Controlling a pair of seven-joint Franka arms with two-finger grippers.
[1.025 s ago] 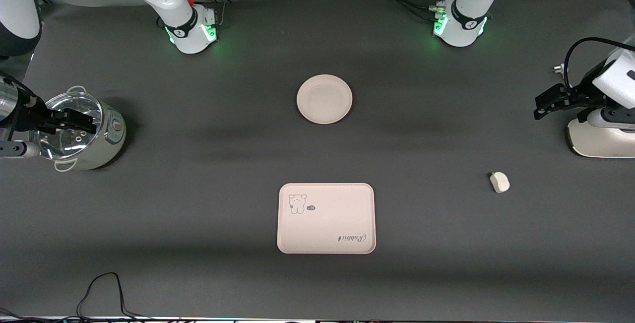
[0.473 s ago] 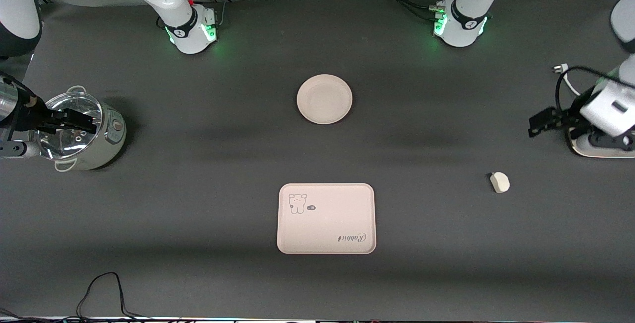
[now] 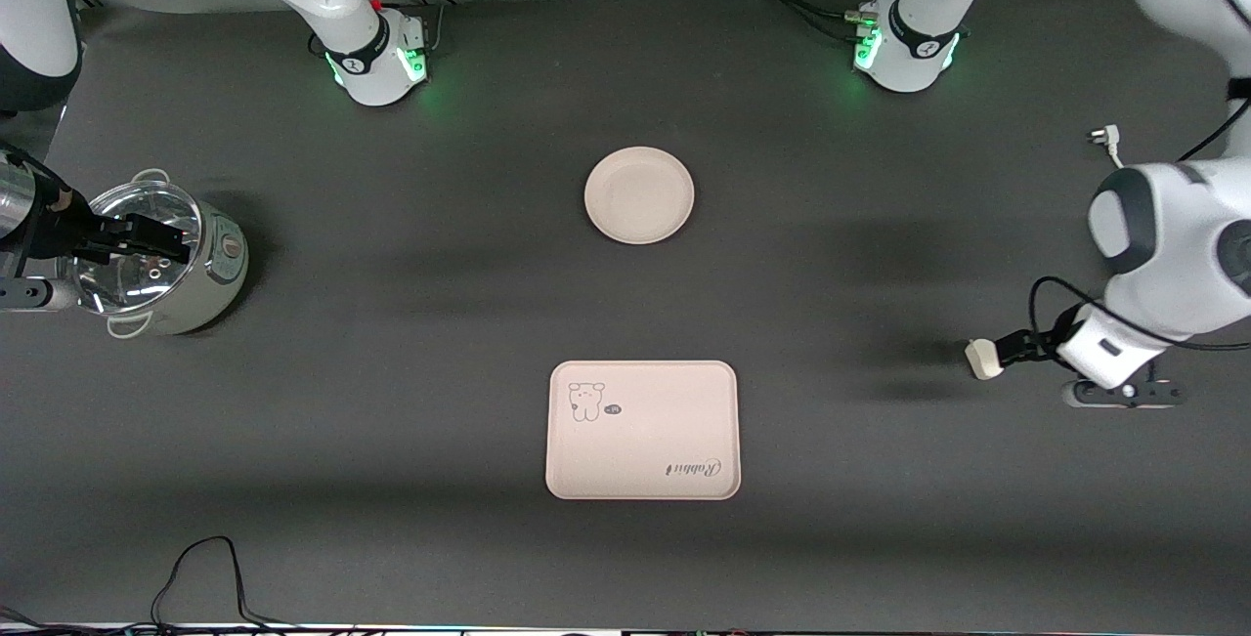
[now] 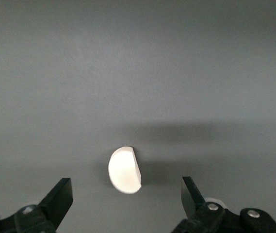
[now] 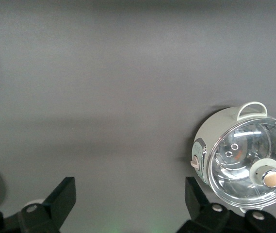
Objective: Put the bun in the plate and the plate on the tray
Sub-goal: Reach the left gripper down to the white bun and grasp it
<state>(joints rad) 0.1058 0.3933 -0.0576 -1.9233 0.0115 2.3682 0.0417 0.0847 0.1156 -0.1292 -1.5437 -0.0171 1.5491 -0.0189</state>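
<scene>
Both grippers gape: left gripper [image 3: 1007,351] over the bun [image 3: 980,360], right gripper [image 3: 166,240] over the pot [image 3: 200,270].

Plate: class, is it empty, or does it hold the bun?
Empty. The plate shows bare; the bun lies on the table.

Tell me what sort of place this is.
Most likely a robot lab bench staged as a kitchen exercise: two arm bases bolted along a dark cloth-covered table, loose cables at its edge, and tableware props laid out, namely a plate, a tray, a bun and a small lidded cooker.
</scene>
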